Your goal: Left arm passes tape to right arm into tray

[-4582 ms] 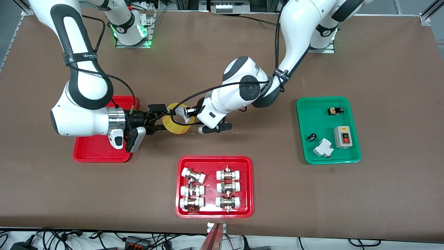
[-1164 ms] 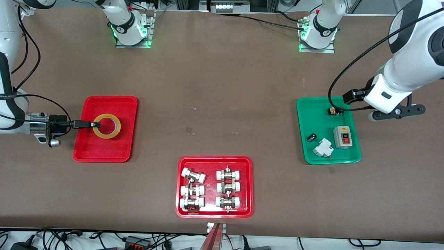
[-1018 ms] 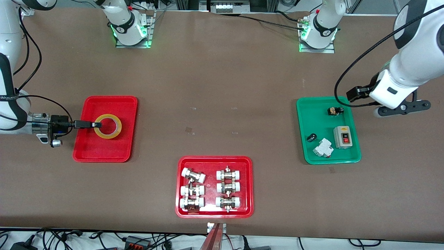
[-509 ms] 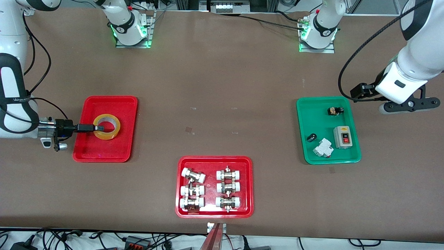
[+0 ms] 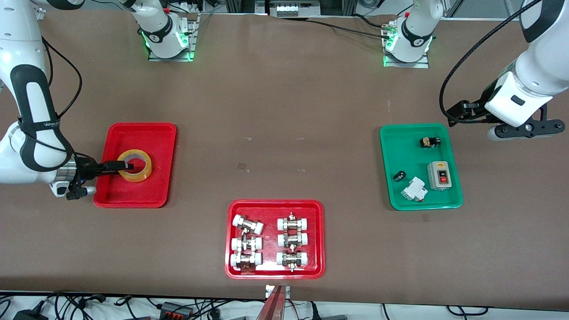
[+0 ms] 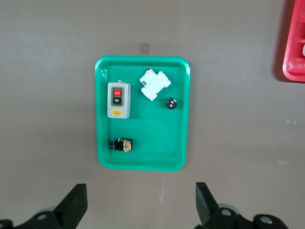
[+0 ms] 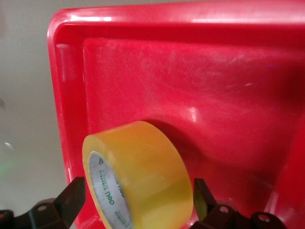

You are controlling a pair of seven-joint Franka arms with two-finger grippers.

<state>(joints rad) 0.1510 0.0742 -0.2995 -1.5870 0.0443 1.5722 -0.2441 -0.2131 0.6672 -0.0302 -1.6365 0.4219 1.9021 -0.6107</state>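
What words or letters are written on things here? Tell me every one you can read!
"WANLIFE"-like white letters on the black strap of the right arm: too small to be sure.
Green print inside the tape: looks like "neo", partly hidden.
Red and black buttons of the grey switch box: lettering too small to read.
Nothing readable on the trays.

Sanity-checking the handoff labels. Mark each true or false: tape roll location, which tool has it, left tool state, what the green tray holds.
1. The yellowish translucent tape roll is over the narrow red plastic tray. True.
2. The left tool grips the roll. False: it is open and empty, over bare table beside the green plastic tray.
3. The right tool is shut on the roll. True.
4. The green tray holds metal pipe fittings. False: it holds electrical parts, including a grey switch box.
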